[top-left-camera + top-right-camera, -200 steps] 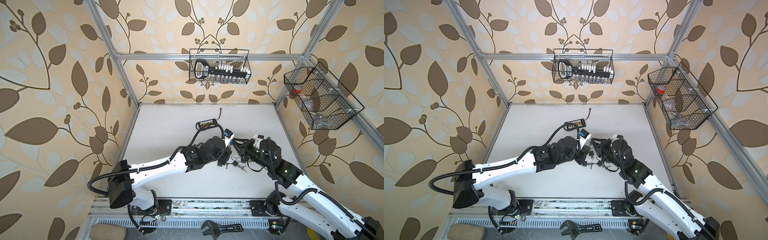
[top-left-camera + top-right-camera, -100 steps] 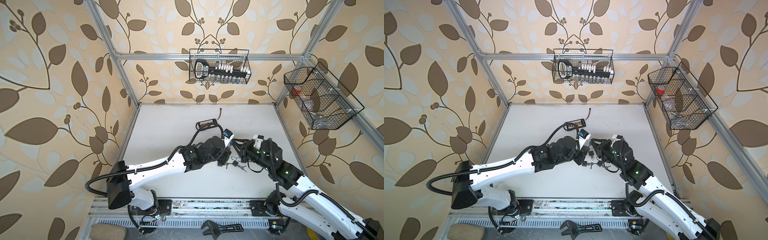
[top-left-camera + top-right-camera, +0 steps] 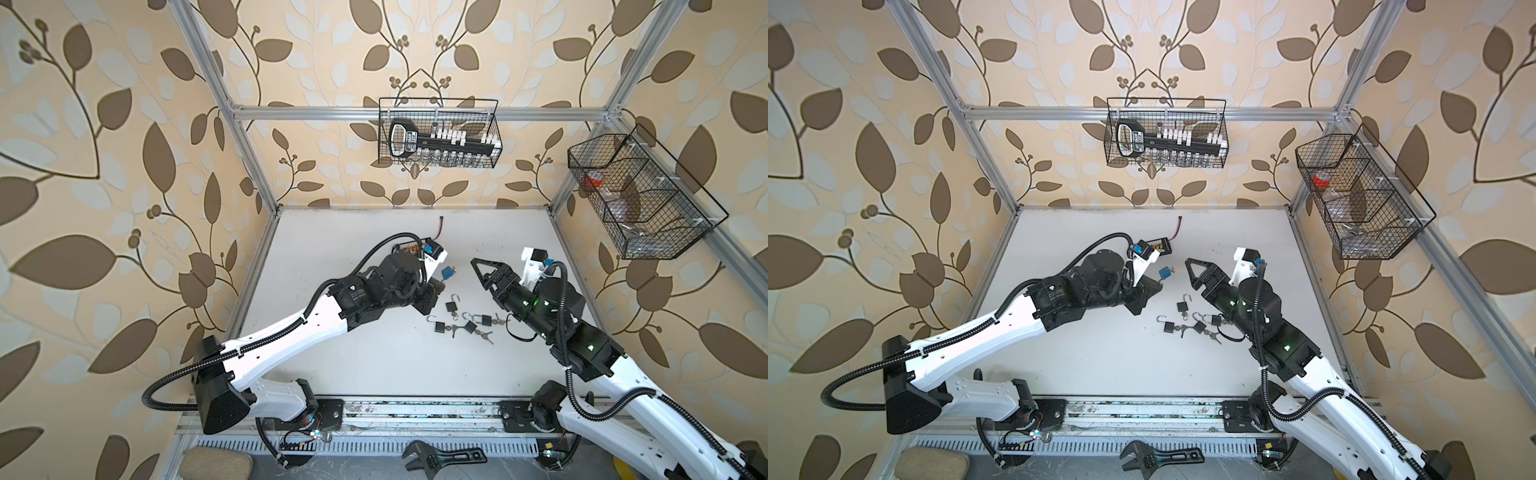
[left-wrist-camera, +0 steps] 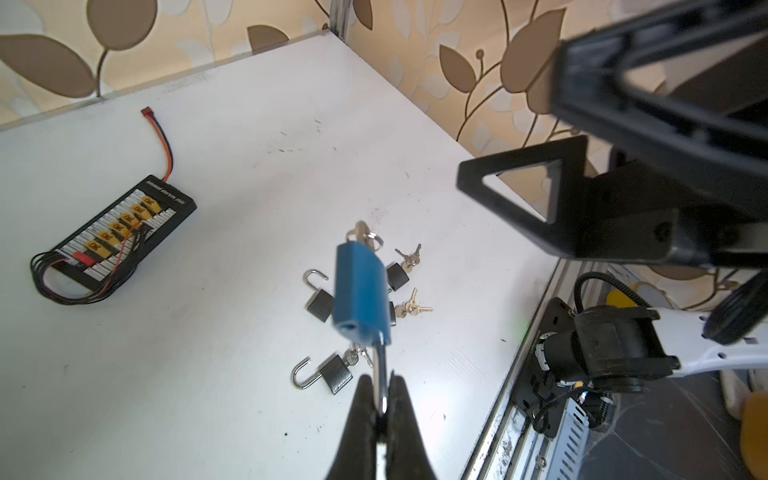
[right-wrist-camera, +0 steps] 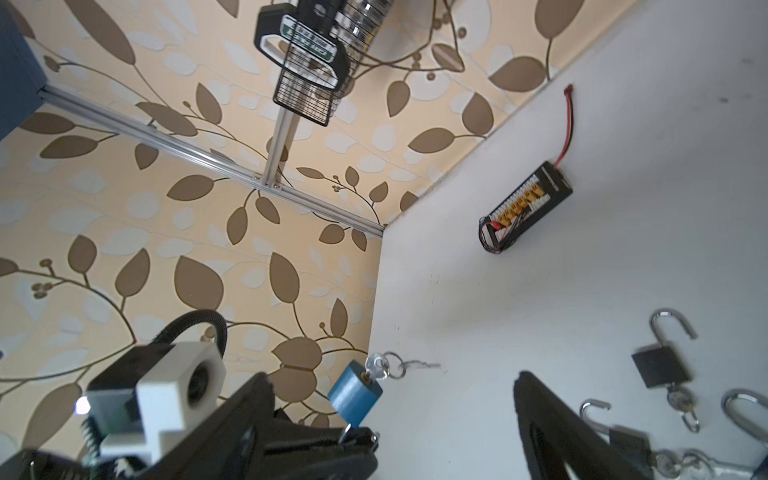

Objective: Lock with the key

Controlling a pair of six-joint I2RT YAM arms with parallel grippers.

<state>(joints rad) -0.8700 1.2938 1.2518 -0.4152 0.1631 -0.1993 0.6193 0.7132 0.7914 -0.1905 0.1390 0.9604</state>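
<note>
Opened right pincer (image 3: 478,274) wide and backed off key (image 5: 376,366), leaving it seated in blue padlock (image 4: 360,286), gripped by shackle in clamped left pincer (image 4: 380,388) above tabletop (image 3: 374,365); suggests key step done, shackle closure unconfirmed.

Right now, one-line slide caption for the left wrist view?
Blue padlock, key inserted, held by its shackle in the left gripper, jaws shut, over open black padlocks on the table.
</note>
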